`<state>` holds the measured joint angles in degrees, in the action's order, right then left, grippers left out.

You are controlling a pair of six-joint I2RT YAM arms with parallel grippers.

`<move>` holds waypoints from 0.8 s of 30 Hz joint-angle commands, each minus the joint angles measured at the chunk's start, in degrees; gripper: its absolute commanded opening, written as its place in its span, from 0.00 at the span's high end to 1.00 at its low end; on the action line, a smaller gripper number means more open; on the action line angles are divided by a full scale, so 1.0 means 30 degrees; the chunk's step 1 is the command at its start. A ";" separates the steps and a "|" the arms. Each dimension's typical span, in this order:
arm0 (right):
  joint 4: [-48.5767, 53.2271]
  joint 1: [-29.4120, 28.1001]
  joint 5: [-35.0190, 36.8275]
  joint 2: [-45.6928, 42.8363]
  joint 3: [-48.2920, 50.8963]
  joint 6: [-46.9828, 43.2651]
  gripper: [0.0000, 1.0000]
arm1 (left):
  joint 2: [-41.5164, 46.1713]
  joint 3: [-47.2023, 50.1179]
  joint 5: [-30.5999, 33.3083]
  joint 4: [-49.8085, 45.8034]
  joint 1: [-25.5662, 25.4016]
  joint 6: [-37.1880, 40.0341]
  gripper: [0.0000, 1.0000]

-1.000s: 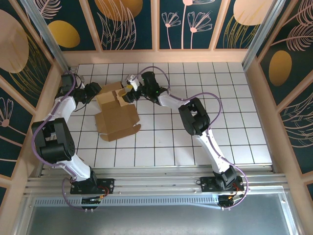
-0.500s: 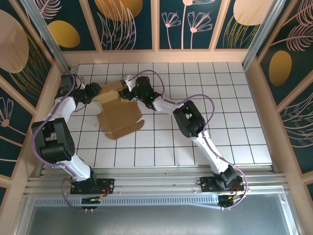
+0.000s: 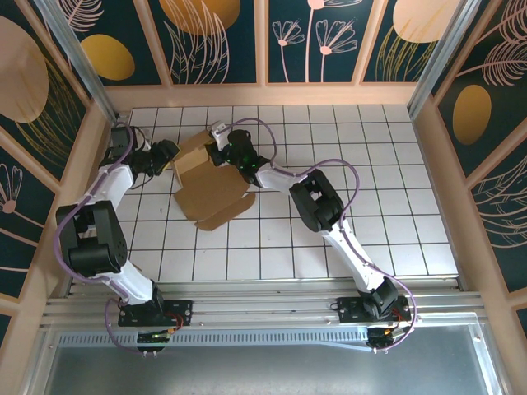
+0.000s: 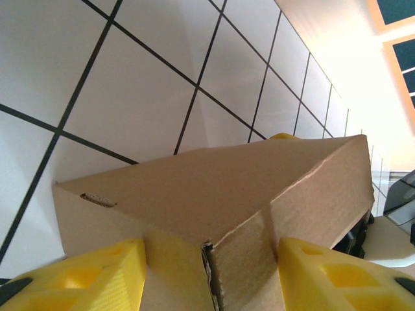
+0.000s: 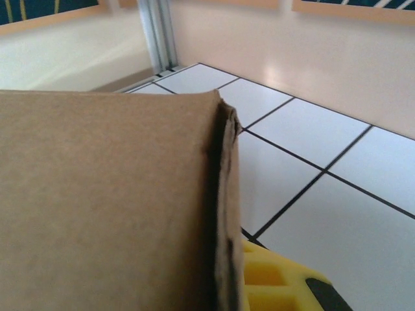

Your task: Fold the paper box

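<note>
Far left on the tiled table (image 3: 395,164), the left gripper (image 3: 170,155) is clamping a raised corner of the paper box (image 3: 212,188) while the right gripper (image 3: 216,154) is pinching its opposite wall, seemingly raising the sides, with the flat near flap probably needing folding next.

Paper box (image 3: 210,177): brown cardboard, matt, fibrous; cut edge ragged. Table (image 3: 317,243): white tiles, smooth, slight sheen, dark grout lines. Left hand (image 4: 211,285) pads (image 4: 78,278): yellow, probably plastic, waffle-textured. Front rail (image 3: 263,309): brushed metal.

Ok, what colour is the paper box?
The paper box is plain brown, unprinted; the left wrist view shows it best.
</note>
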<state>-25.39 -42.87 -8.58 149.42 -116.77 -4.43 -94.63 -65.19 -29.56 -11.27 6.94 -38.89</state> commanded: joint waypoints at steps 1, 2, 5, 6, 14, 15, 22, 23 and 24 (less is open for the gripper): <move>-0.0097 -0.0992 0.0972 0.0434 -0.0927 -0.0447 0.96 | -0.0037 0.0561 -0.1441 0.0315 -0.1020 -0.0838 0.46; -0.0042 -0.1045 0.1267 0.0428 -0.0935 -0.0641 0.92 | -0.0068 0.0590 -0.1561 0.0461 -0.1079 -0.0913 0.46; -0.0141 -0.1090 0.1512 0.0436 -0.0863 -0.1006 0.83 | -0.0064 0.0608 -0.1717 0.0504 -0.1163 -0.0926 0.46; -0.0205 -0.1090 0.1468 0.0487 -0.0905 -0.1111 0.82 | -0.0068 0.0579 -0.1693 0.0385 -0.1174 -0.0873 0.46; 0.2046 -0.0974 0.0601 -0.1121 -0.0497 -0.2479 0.61 | 0.0225 -0.0216 -0.0344 -0.0890 -0.1161 -0.0234 0.45; 0.2130 -0.0918 0.0335 -0.1677 0.0129 -0.2701 0.59 | 0.0202 -0.0341 -0.0204 -0.0959 -0.1183 -0.0226 0.44; 0.0604 -0.0430 -0.1128 -0.5580 0.6134 -0.3294 0.38 | -0.0113 -0.0829 0.0092 -0.1166 -0.1171 -0.0216 0.44; 0.0128 -0.0283 -0.1484 -0.6037 0.7004 -0.3354 0.35 | -0.0125 -0.0884 0.0120 -0.1181 -0.1154 -0.0173 0.44; -0.0232 -0.0137 -0.1833 -0.6421 0.7673 -0.3430 0.33 | -0.0101 -0.0888 0.0186 -0.1181 -0.1165 -0.0186 0.44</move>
<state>-21.65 -43.44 -8.05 135.79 -98.26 -13.26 -94.50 -66.22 -29.06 -13.39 4.01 -40.05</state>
